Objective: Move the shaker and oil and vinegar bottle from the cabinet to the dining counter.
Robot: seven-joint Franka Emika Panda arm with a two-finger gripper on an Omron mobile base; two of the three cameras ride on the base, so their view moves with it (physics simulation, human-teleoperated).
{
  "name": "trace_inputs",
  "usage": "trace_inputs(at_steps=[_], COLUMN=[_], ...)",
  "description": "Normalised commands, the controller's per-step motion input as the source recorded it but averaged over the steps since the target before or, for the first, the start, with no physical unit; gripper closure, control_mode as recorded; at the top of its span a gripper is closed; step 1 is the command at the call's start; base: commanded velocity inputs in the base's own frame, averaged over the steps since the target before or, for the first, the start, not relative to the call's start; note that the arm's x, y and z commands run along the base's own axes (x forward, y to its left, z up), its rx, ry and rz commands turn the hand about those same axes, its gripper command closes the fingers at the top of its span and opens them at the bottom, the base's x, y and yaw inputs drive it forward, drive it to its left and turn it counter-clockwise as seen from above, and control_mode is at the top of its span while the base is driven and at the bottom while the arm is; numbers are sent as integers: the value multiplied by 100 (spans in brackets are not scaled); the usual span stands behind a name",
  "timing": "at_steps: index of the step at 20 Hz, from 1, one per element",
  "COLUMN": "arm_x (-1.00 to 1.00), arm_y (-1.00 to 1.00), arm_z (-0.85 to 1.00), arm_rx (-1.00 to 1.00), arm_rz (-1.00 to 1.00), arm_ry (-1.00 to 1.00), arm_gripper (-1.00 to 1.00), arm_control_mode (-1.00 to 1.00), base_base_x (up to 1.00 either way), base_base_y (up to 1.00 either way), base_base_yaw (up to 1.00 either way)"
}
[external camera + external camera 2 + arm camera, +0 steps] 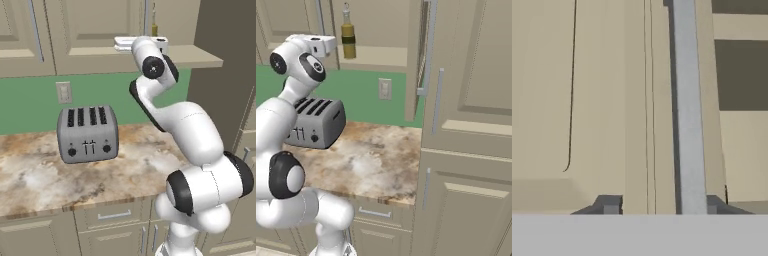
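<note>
The robot is working on the first step, getting into the cabinet (381, 20), and it is not yet carrying anything. The gripper (662, 205) is reaching up to the closed left door (602, 100), and its fingers (609, 205) are standing apart on the two sides of the long silver handle (687, 125), which is lying close to one finger and away from the other. Whether they are already pressing on the handle I cannot tell. The oil and vinegar bottle (347, 35) is standing upright on the shelf (376, 56), in the part where the right door (420, 60) is hanging open, just beside the hand. Where the shaker is I cannot tell; probably the closed door is hiding it. I am judging that the next move is asking for a firm hold on the handle and then a pull along the arc of the hinge, taking care that the hand is not knocking the bottle.
</note>
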Motion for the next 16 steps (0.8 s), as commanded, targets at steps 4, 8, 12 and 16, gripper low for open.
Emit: trace_inputs(at_steps=[4, 8, 12, 16], arm_x=[-48, -73, -78, -76], arm_y=[19, 34, 52, 73], arm_z=[0, 2, 11, 10], arm_rx=[-2, -5, -4, -4], arm_rz=[3, 7, 7, 7], arm_ry=[0, 0, 2, 8], arm_gripper=[100, 100, 100, 100], arm_control_mode=[-100, -100, -100, -100], base_base_x=[0, 0, 0, 0], base_base_y=[0, 0, 0, 0], base_base_yaw=[0, 0, 0, 0])
